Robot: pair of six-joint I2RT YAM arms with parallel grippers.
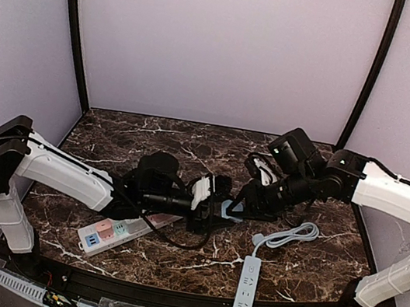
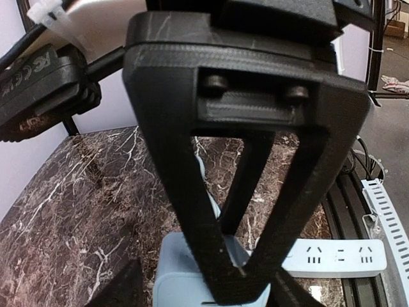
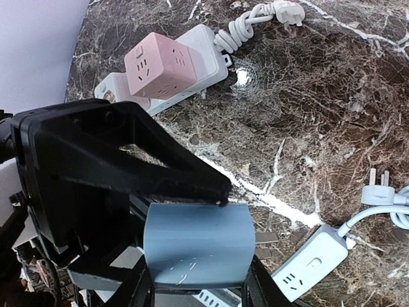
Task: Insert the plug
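Observation:
A light blue cube plug (image 1: 232, 210) hangs above the marble table between both grippers. My right gripper (image 1: 244, 204) is shut on it. In the right wrist view (image 3: 197, 288) its fingers press both sides of the plug (image 3: 195, 246), and metal prongs (image 3: 265, 238) stick out to the right. My left gripper (image 1: 214, 206) stands around the same plug (image 2: 176, 281). In the left wrist view (image 2: 208, 295) a thin gap shows beside each finger. The white power strip (image 1: 247, 287) lies below, its sockets facing up (image 2: 345, 254).
A second power strip (image 1: 117, 233) with a pink cube adapter (image 3: 160, 67) lies at the front left. The white strip's coiled cord (image 1: 290, 235) and its loose plug (image 3: 377, 188) lie to the right. Dark frame posts stand at the back corners.

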